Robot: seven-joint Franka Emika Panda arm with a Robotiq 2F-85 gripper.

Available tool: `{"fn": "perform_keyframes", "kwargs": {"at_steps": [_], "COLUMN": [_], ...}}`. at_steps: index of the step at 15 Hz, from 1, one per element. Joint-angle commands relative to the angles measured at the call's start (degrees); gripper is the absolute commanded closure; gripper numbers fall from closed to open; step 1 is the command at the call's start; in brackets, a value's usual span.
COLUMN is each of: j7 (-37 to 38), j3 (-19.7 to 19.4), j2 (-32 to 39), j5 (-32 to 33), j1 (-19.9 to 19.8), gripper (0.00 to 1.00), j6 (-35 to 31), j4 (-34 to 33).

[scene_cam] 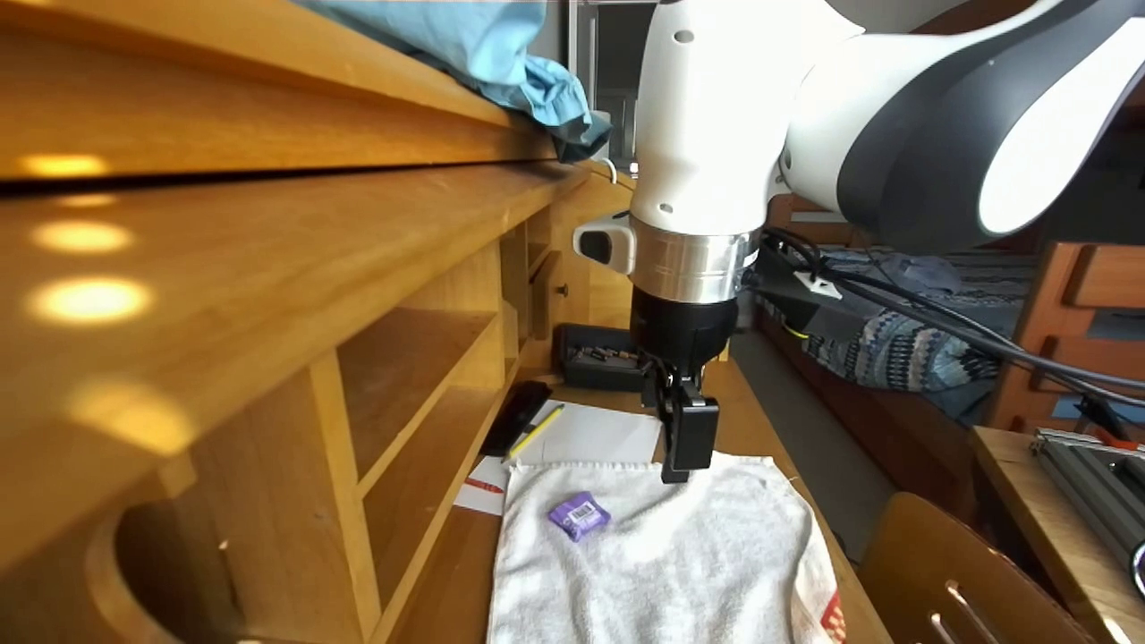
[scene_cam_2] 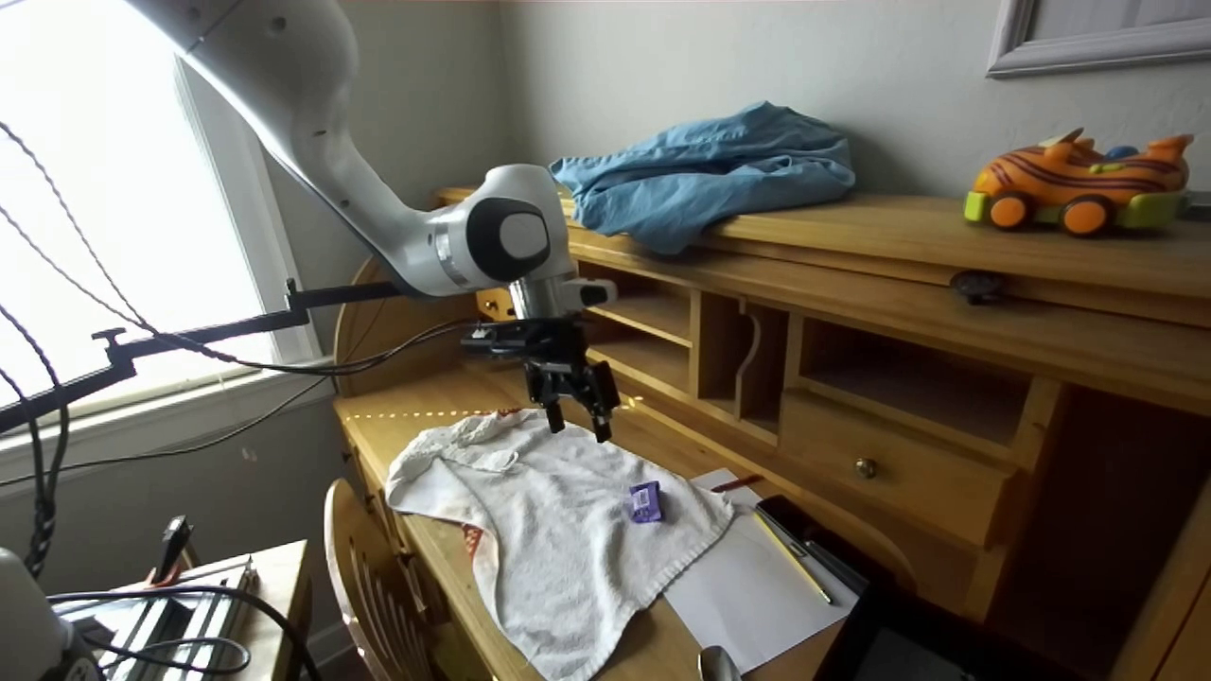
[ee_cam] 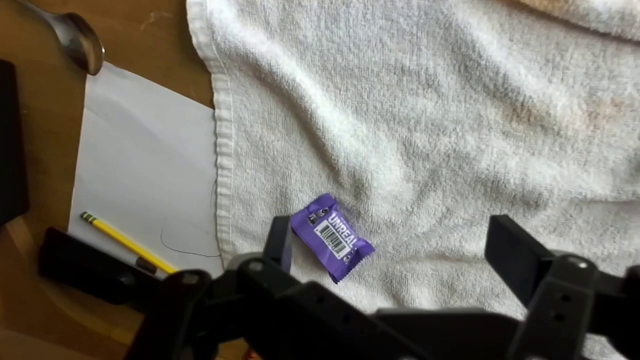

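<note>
The purple packet (ee_cam: 332, 238) lies on the white towel (ee_cam: 450, 125), not far from its hem, label up and set askew to the closing line of the claw (scene_cam_2: 579, 428). To take hold of it well, a sideways shift looks needed until the packet sits midway between the jaws, with a slight turn to square them to its long sides; then a slow, straight descent should serve, and a light squeeze would likely suit the soft-looking wrapper, the tips stopping shy of the cloth lest they pinch it. The claw is spread wide above the towel, empty and touching nothing. Past the hem are the white paper (ee_cam: 145, 155), the yellow pencil (ee_cam: 127, 242) lying on it, and the spoon (ee_cam: 77, 40) at its corner
</note>
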State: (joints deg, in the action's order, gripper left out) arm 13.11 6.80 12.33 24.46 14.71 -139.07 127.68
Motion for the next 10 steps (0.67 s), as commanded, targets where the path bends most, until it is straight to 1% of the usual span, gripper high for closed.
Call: {"fn": "perform_keyframes", "kwargs": {"at_steps": [1,4,10], "j7": [-2.3,-3.3,-3.8], "j3": [-0.2,-1.5,-4.5], "j2": [2.5,5.1,12.3], "j5": [0.1,3.1,8.6], "j1": [-0.6,-0.5,0.5], "gripper": [0.0,0.0,0.0], "j6": [0.9,0.1,-7.1], "j4": [-2.2,-3.7,-7.5]}}
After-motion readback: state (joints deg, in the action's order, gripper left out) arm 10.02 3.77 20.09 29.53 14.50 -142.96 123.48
